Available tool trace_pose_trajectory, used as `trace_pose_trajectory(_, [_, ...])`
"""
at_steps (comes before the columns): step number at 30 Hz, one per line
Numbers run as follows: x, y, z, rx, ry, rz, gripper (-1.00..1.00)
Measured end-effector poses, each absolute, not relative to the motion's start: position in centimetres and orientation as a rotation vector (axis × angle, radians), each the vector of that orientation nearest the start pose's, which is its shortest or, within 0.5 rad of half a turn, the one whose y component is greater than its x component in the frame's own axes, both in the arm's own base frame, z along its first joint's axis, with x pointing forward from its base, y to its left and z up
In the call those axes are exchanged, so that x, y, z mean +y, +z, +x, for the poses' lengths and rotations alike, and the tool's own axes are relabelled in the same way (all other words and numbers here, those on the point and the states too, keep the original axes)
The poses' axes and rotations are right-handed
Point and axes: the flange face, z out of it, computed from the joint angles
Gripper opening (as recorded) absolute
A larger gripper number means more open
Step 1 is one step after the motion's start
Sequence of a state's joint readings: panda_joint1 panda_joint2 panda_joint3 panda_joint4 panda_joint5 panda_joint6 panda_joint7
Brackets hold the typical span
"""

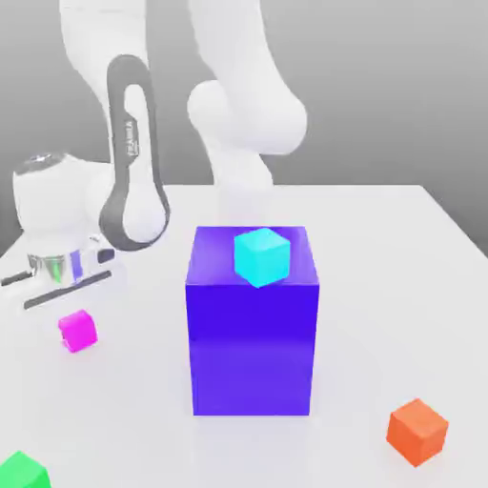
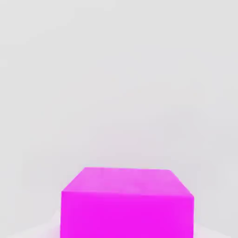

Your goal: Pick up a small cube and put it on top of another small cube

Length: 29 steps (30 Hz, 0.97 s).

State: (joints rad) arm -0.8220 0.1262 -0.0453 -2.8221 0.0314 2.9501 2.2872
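Currently held between the gripper's fingers toward the exterior view's left, the small magenta cube [image 1: 77, 331] [image 2: 126, 204]: roughly equal-sided with no long axis to align to, well apart from the big blue-purple block [image 1: 253, 329] carrying the cyan cube [image 1: 261, 255]. Just above and slightly behind it, the Panda hand [image 1: 67, 265], gripping it, cube close beneath in the hand view. Finger spread: cannot tell; magenta cube held; likely next carrying the cube to another small cube.
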Motion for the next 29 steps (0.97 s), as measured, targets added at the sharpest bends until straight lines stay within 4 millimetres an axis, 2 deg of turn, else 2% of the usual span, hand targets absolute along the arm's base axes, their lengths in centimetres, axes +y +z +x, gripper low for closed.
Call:
trace_pose_trajectory(2, [-27.9,18.5,23.4,3.139,-0.002,0.062,-1.0])
trace_pose_trajectory(4, [-28.2,19.4,25.5,3.139,-0.002,-0.084,-1.0])
trace_pose_trajectory(12, [-29.6,21.5,36.4,3.036,-0.003,-0.805,-1.0])
trace_pose_trajectory(16, [-28.9,22.6,42.2,2.916,-0.002,-1.165,-1.0])
trace_pose_trajectory(21, [-26.8,24.0,49.4,2.708,-0.001,-1.59,-1.0])
trace_pose_trajectory(23, [-26.3,22.7,50.8,2.658,-0.001,-1.671,-1.0])
trace_pose_trajectory(25, [-26.2,19.8,51.2,2.645,-0.001,-1.691,-1.0])
trace_pose_trajectory(26, [-26.1,18.6,51.2,2.643,-0.001,-1.695,1.0])
trace_pose_trajectory(29, [-26.1,18.6,51.2,2.643,-0.001,-1.695,1.0])
